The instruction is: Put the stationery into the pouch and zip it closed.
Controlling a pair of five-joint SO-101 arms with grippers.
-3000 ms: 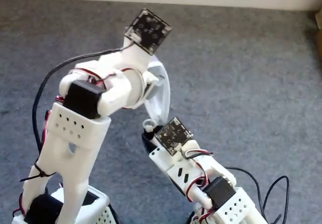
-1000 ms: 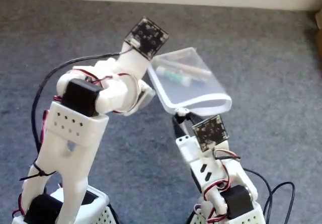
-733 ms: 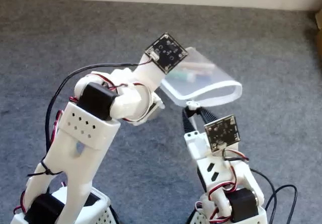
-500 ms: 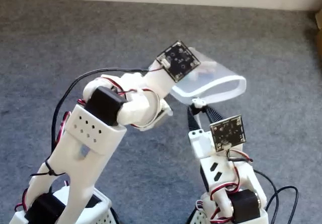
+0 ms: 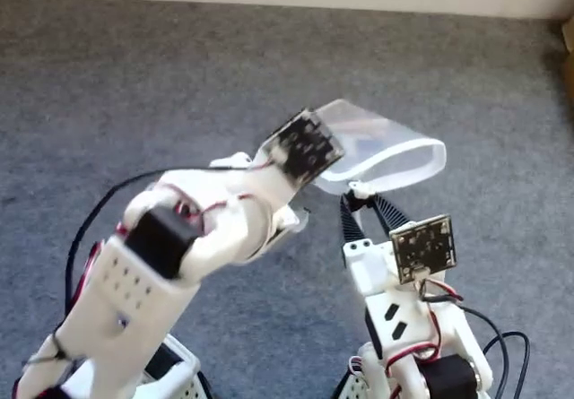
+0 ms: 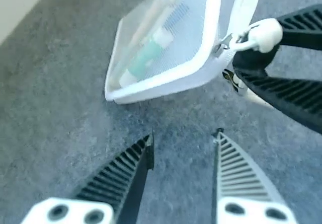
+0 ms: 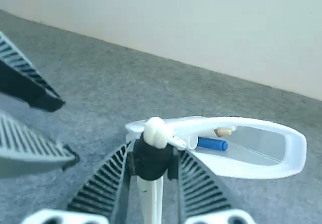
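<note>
From the high view, the pouch [image 5: 395, 148] shows against the grey carpet [image 5: 134, 76] ahead of both arms, its white-rimmed mouth turned toward me and bowed open. My right pincer [image 5: 361, 203] reaches up to the near corner of that mouth. It sits there because the zipper pull [image 5: 361, 188] is there, and the zip has to be drawn from that end. My left arm [image 5: 224, 229] leans in over the pouch's other side. I judge that is so something can brace the pouch when the pull is drawn.

In the left wrist view, my left pincer [image 6: 183, 136] hangs over bare carpet just short of the pouch [image 6: 166, 38]. Its jaws are half open and hold nothing. It is near the white seam but not touching it. The stationery [image 6: 147, 58] is already inside, showing through the clear wall as a greenish piece beside a paler stick. Packing looks finished and the zipping is left.

In the right wrist view, my right pincer [image 7: 152, 156] is pinched tight on the zipper pull [image 7: 156, 132], with the white knob poking out above the fingers [image 7: 198, 181]. Beyond it the pouch [image 7: 282, 158] gapes in a long loop, and a blue pen [image 7: 211, 144] lies within. The zip is not yet run. I cannot tell whether the pouch's far end rests flat or is lifted a little by my grip.
</note>
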